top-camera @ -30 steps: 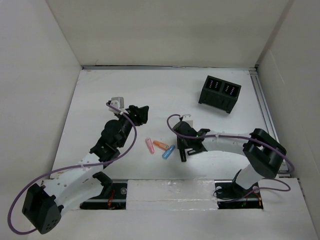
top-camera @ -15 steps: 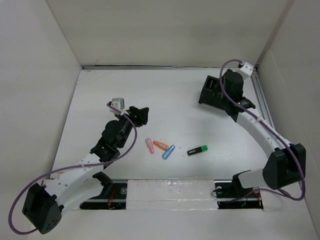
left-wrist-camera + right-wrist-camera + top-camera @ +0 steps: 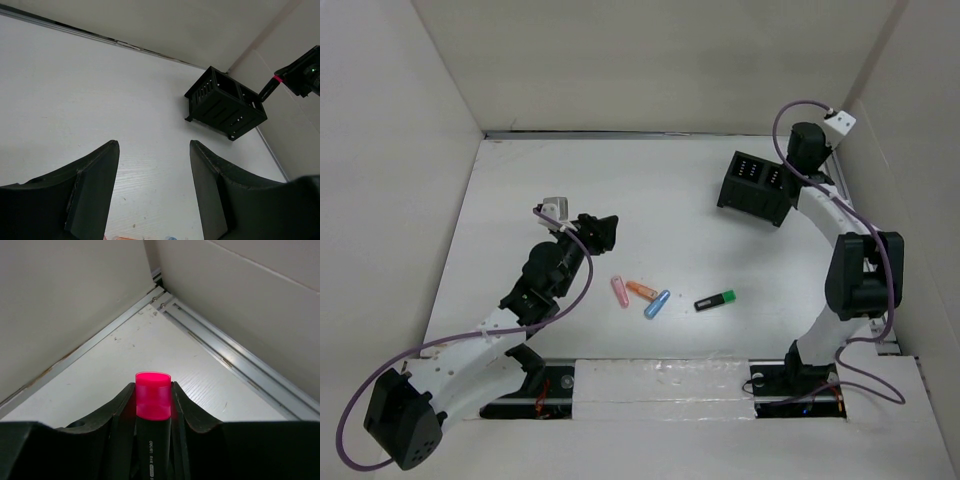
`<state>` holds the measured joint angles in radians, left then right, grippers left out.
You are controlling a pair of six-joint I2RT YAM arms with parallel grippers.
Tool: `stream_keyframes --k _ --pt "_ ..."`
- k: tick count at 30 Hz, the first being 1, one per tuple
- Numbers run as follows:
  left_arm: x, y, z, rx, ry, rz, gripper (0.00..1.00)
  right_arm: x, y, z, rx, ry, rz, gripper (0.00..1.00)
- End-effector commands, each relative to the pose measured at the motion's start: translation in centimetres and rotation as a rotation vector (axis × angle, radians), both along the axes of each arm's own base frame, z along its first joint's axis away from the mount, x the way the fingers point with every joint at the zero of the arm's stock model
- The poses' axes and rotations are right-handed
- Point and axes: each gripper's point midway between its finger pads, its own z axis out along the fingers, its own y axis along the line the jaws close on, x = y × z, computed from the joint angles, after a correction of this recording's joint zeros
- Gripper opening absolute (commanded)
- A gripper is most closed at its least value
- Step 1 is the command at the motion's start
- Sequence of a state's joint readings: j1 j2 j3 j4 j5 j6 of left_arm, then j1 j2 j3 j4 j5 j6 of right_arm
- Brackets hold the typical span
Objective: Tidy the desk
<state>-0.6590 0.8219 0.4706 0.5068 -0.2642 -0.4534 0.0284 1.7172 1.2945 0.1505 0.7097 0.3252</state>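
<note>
The desk (image 3: 650, 190) is a white tabletop walled by pale panels. My right gripper (image 3: 806, 148) hangs over the far right corner, just behind the black two-compartment box (image 3: 760, 187). In the right wrist view that gripper (image 3: 153, 385) is shut on a black highlighter with a pink cap (image 3: 153, 402), tip toward the corner rails. The left wrist view shows the highlighter (image 3: 270, 87) sticking out beside the box (image 3: 225, 105). My left gripper (image 3: 600, 230) hovers left of centre, open (image 3: 154, 145), with nothing between its fingers.
Pink (image 3: 619, 291), orange (image 3: 642, 290) and blue (image 3: 657, 303) small markers lie together near the front middle. A black highlighter with a green cap (image 3: 715, 300) lies just right of them. A metal rail (image 3: 847, 215) runs along the right edge.
My right arm swung from the marker cluster at the front middle out to the far right corner behind the black box, carrying the pink-capped highlighter. The left arm stayed still.
</note>
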Motion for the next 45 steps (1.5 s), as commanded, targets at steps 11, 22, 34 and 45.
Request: stream_keyframes --k 11,22,34,45 --pt "0.2 0.2 1.2 -0.034 -0.04 0.002 0.54 -1.8 4.2 3.6 -0.074 -0.087 0.0 0.51" --pt "0.0 0.1 1.5 -0.041 -0.045 -0.012 0.54 -8.3 16.8 2.7 0.078 -0.016 0.351 0.03" --pt "-0.5 -0.2 2.2 -0.063 -0.057 -0.037 0.54 -27.0 23.7 -13.9 0.499 0.48 0.676 0.51" --pt "-0.6 -0.2 2.1 -0.063 -0.057 -0.039 0.54 -27.9 26.1 -18.1 0.58 0.663 0.67 0.82"
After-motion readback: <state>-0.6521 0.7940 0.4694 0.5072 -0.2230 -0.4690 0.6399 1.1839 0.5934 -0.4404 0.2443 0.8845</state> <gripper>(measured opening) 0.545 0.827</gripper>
